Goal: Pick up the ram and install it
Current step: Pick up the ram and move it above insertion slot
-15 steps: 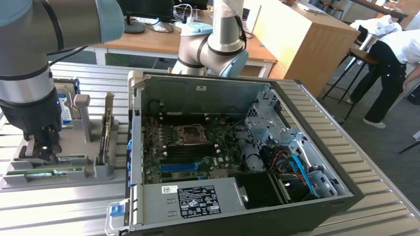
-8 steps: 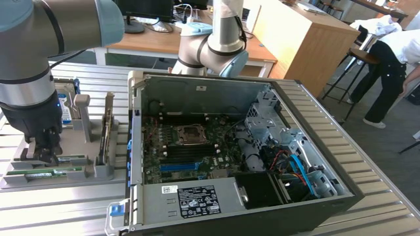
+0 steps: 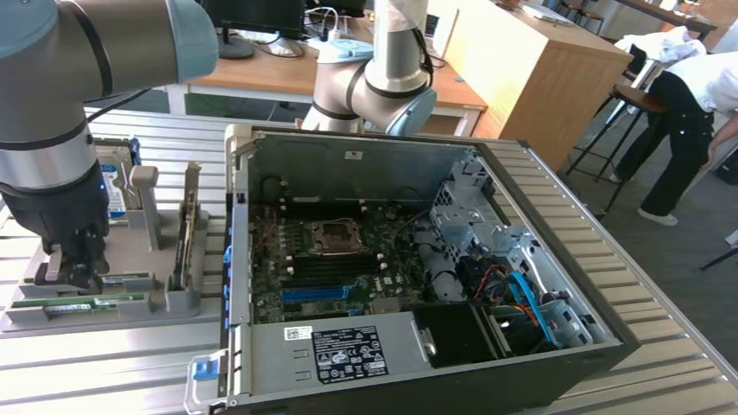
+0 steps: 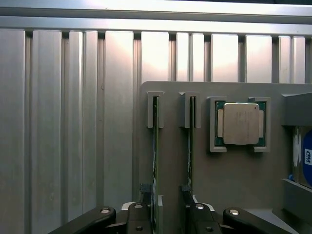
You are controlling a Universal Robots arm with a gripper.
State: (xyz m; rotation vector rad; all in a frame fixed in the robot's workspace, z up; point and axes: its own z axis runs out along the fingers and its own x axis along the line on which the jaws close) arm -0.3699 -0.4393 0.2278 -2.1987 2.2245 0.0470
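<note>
Two ram sticks stand edge-on in the slots of a grey parts holder (image 4: 170,161): one ram stick (image 4: 156,146) and a second ram stick (image 4: 191,141) beside it. My gripper (image 4: 171,207) hangs low over their near ends, its fingers (image 4: 141,214) a small gap apart with nothing between them. From the exterior view, the gripper (image 3: 72,272) is down at the holder (image 3: 173,303) on that view's left, just behind a green ram stick (image 3: 81,305). The open computer case (image 3: 248,259) shows the motherboard with its blue slot strip (image 3: 314,292).
A processor chip (image 4: 241,123) sits in a pocket of the holder, and a hard drive (image 4: 304,158) stands at its edge. A second robot arm (image 3: 381,78) stands behind the case. A person (image 3: 692,112) bends over at the exterior view's far right. The table is ribbed metal (image 4: 73,122).
</note>
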